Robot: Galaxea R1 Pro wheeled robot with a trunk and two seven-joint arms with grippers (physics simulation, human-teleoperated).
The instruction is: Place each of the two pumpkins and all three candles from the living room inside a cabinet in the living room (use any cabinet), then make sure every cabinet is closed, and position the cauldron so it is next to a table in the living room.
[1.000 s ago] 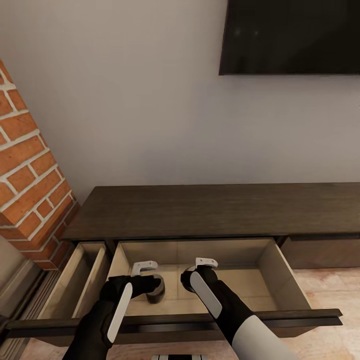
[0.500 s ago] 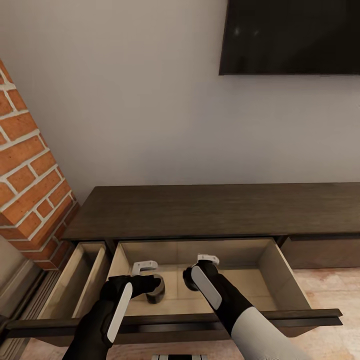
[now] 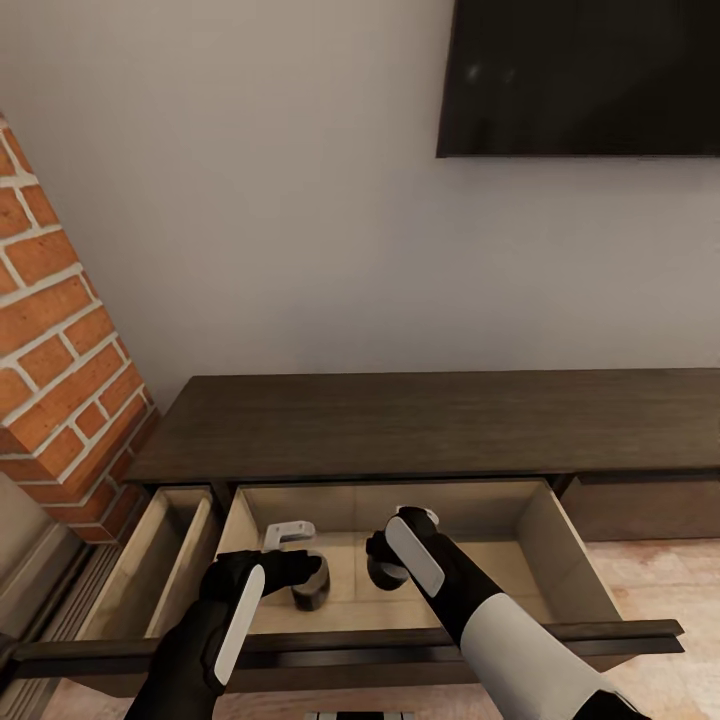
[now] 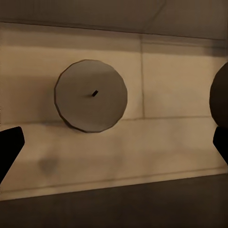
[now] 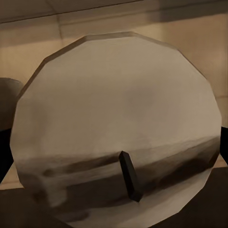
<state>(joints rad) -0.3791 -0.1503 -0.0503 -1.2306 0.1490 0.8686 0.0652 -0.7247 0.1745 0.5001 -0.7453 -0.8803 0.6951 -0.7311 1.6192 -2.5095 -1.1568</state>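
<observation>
In the open cabinet [image 3: 400, 425] drawer, candle [image 5: 116, 128] upright, wick up.

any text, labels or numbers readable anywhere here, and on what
None can be read. The TV is dark and blank, the cabinet and its open drawer are plain wood, and the candle tops carry no print. The brick wall bears no sign.

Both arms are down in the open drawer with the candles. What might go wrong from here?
1. The right pincer sits close over its candle; a careless lift may tip it into the second candle standing nearby.
2. Both forearms cross the drawer front; closing the drawer before they are withdrawn would probably jam them.
</observation>
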